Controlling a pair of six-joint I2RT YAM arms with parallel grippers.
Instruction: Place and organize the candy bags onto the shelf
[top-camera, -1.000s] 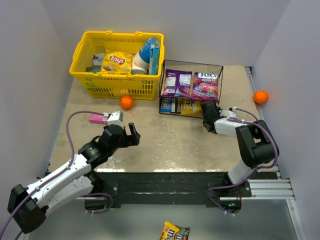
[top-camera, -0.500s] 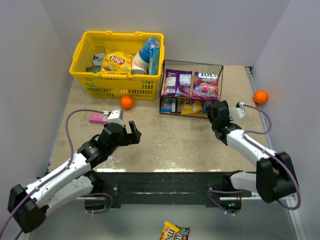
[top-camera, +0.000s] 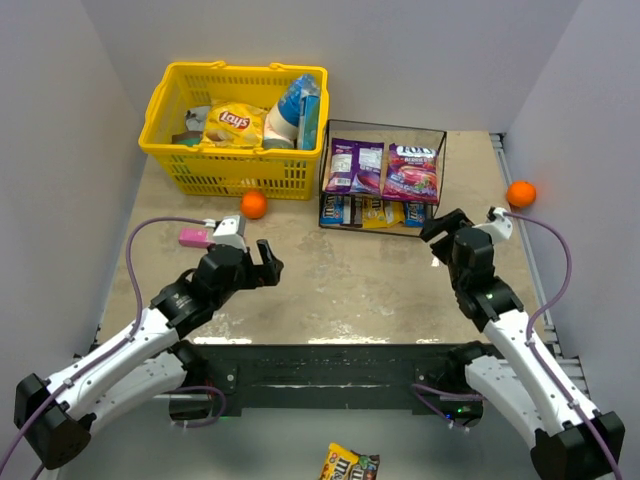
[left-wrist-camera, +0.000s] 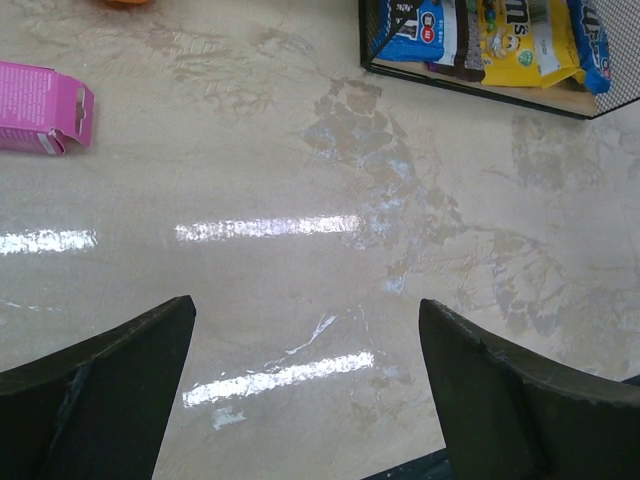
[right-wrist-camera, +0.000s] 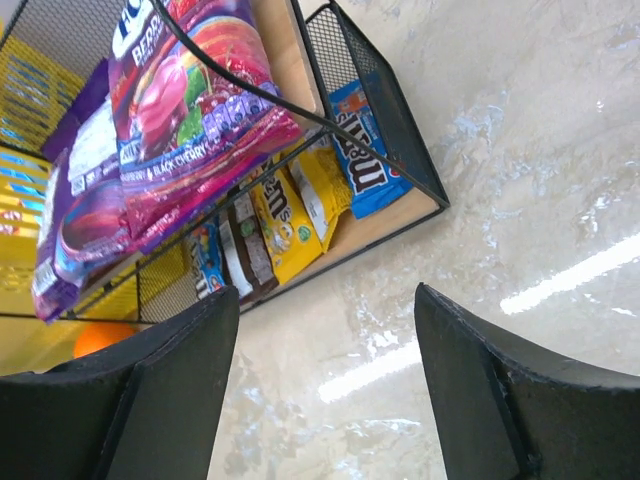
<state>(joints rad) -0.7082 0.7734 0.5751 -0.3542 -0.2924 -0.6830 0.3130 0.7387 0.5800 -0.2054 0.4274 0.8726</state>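
The small two-tier shelf of thin black wire and light wooden boards (right-wrist-camera: 362, 75) stands at the back of the table, just beside the yellow plastic basket (top-camera: 170, 95). It carries the candy sorted by size. The two glossy purple bags (top-camera: 411, 172) lie flat side by side on the upper board, where their width fits. The smaller blue, yellow and brown packets (top-camera: 372, 212) stand in a row on the lower board, labels facing forward. The right gripper (top-camera: 440, 232) hangs just in front of the shelf's right corner with its jaws wide apart and nothing between them, which suggests it is clear of the row. The left gripper (top-camera: 268, 262) hovers over bare tabletop near the middle, also spread wide and holding nothing. It is near the flat pink rectangular pack (top-camera: 193, 237), which is not candy. One more brown-and-yellow candy packet (top-camera: 349, 464) lies below the near edge of the table, probably beyond either arm's reach.
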